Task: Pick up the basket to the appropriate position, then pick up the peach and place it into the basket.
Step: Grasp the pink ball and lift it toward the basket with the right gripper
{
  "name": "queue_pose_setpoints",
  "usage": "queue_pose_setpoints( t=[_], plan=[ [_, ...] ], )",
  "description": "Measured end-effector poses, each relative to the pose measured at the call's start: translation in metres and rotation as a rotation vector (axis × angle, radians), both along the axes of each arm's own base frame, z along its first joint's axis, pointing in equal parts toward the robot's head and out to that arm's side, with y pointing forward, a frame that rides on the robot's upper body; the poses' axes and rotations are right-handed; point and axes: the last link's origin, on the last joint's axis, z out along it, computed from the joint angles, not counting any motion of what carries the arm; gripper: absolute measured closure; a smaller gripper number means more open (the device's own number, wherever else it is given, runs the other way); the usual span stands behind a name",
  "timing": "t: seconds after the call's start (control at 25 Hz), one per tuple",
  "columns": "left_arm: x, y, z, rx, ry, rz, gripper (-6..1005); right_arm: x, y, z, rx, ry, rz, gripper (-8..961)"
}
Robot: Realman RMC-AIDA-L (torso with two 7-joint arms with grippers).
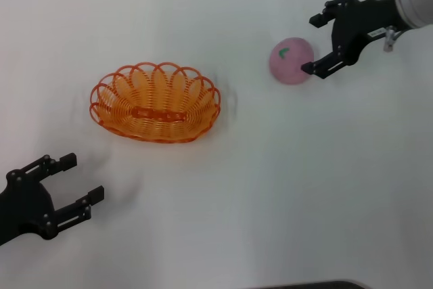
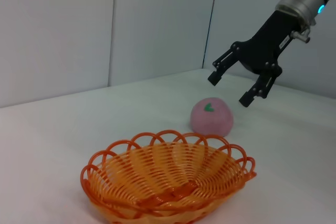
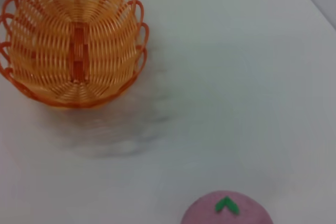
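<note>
The orange wire basket [image 1: 155,102] stands empty on the white table, left of centre; it also shows in the left wrist view [image 2: 168,182] and the right wrist view [image 3: 73,40]. The pink peach [image 1: 291,61] with a green leaf mark lies to its right, also in the left wrist view [image 2: 211,117] and the right wrist view [image 3: 227,212]. My right gripper [image 1: 313,43] is open, just right of the peach and above it [image 2: 230,88], not touching. My left gripper [image 1: 82,178] is open and empty near the front left, apart from the basket.
The white table [image 1: 270,187] spreads around the basket and peach. Grey wall panels [image 2: 105,24] stand behind the table's far edge in the left wrist view.
</note>
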Motion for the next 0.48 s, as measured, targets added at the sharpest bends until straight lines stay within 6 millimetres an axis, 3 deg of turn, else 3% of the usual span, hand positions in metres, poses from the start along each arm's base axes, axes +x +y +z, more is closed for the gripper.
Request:
queue_pose_setpoints(
  t=[0.48],
  plan=[
    [0.001,0.003,0.000,-0.002,0.002,-0.008,232,0.008,0.006,-0.026,-0.003,-0.008,-0.040,-4]
  ],
)
